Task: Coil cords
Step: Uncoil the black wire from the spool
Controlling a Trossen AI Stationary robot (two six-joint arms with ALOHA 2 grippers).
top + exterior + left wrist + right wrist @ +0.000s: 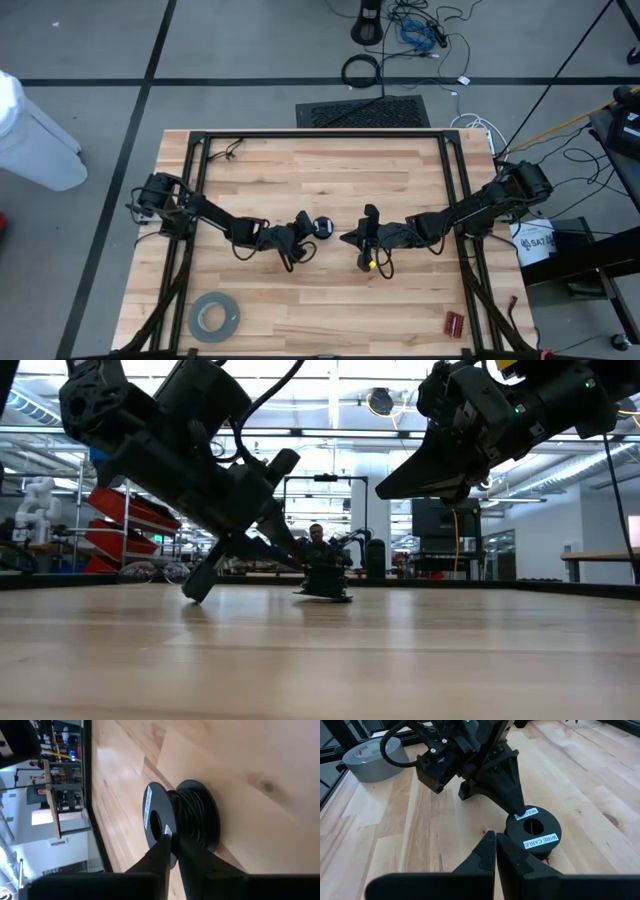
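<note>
Grey tape roll [214, 317] near table [300, 170] edge; small red object [455, 323] opposite corner.

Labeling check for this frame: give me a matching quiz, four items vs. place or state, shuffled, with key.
Items:
1. wire spool
2. tape roll
3. left gripper
4. right gripper

Places or states:
A. fingers shut, holding nothing, beside the spool
B. lies flat by the table's near left corner
C. stands mid-table, white labels on its top flange
D. fingertips at the spool's top rim

Pairs: 1-C, 2-B, 3-D, 4-A
</note>
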